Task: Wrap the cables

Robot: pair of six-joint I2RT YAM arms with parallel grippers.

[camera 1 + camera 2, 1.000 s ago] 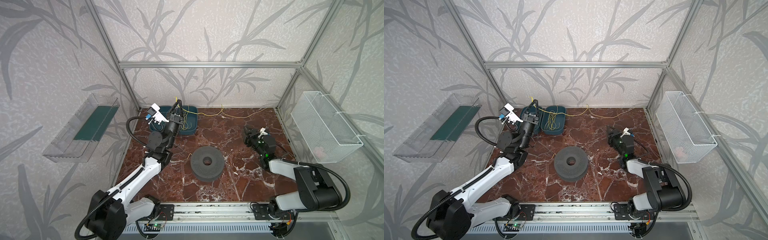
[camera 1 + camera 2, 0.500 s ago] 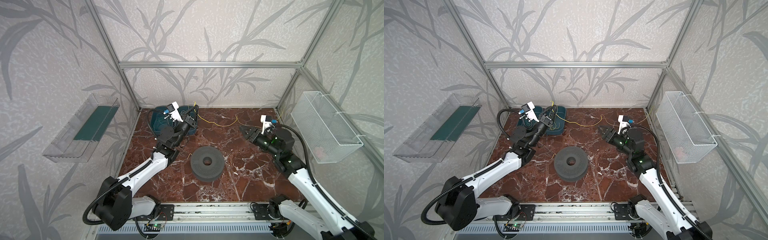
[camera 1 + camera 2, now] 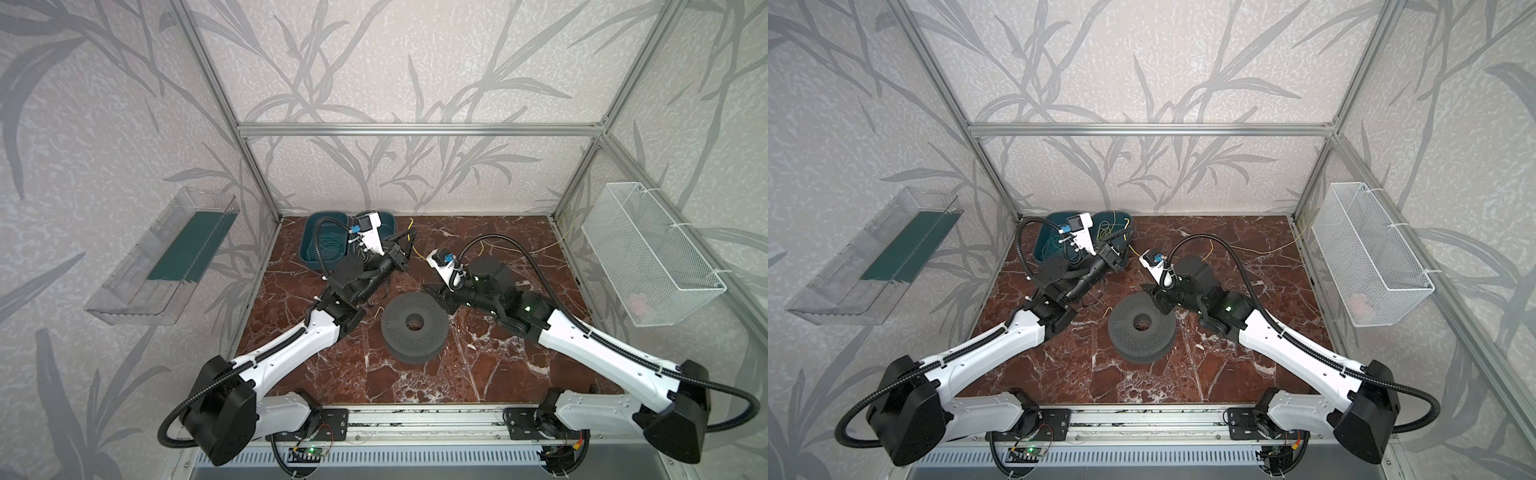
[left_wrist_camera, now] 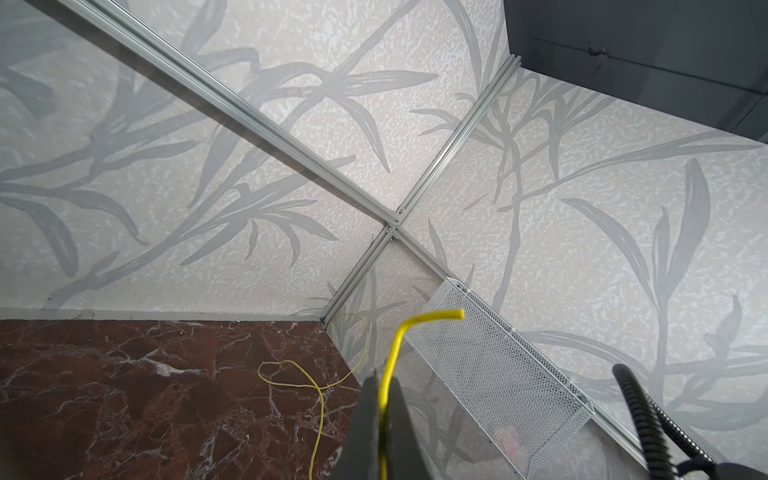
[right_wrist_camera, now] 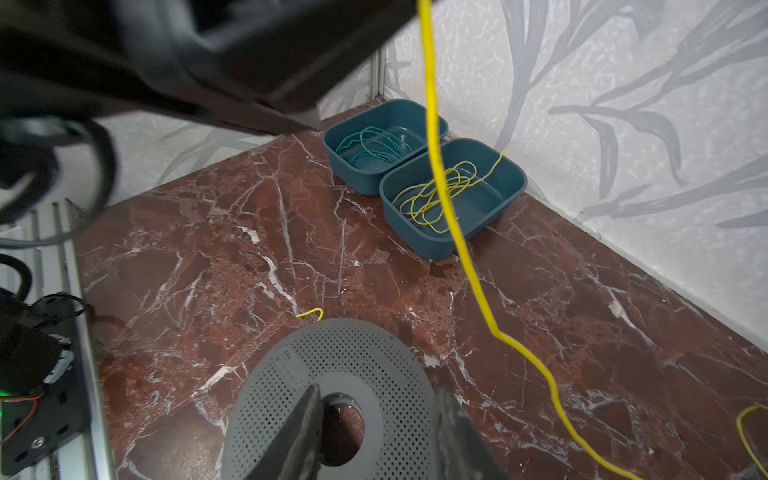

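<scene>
The yellow cable (image 4: 392, 353) is pinched in my left gripper (image 4: 381, 399), jaws closed on it, bent end poking free. It slants down past the grey spool (image 5: 345, 357) to the marble floor (image 5: 249, 232) and is cut off at the right wrist view's edge. More yellow strands (image 5: 440, 195) lie coiled in a teal tray (image 5: 513, 176). My right gripper (image 5: 376, 399) hovers over the spool's hub, jaws apart, holding nothing. In both top views I can barely trace the wire.
</scene>
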